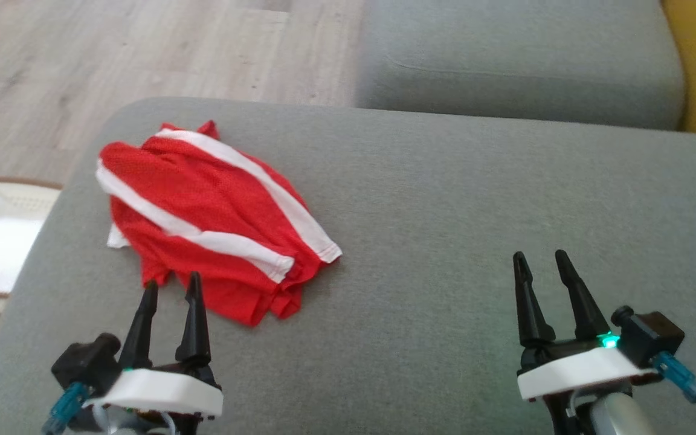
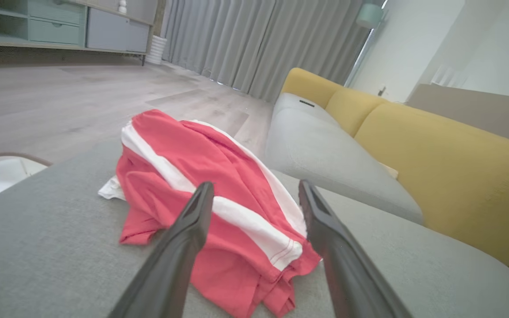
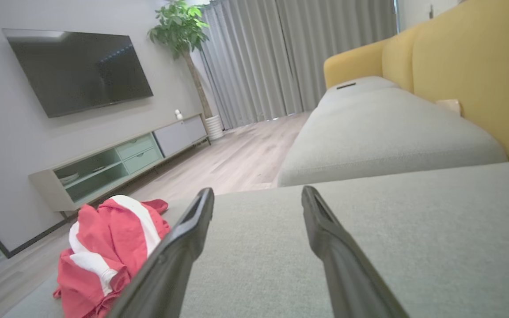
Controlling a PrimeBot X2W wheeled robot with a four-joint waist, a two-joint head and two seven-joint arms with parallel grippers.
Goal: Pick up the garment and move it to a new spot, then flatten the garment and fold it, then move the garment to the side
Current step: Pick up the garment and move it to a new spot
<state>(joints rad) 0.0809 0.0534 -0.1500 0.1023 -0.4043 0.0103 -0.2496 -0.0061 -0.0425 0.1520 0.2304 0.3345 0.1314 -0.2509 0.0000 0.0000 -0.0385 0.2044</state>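
White basket with brown rim at the left edge of the head view, cut off by the frame, inside too washed out to read. Garment is red mesh with white stripes, crumpled in a heap centre-left on the grey cushion. Left gripper open, tips at the heap's near edge; right gripper open at lower right, well apart.
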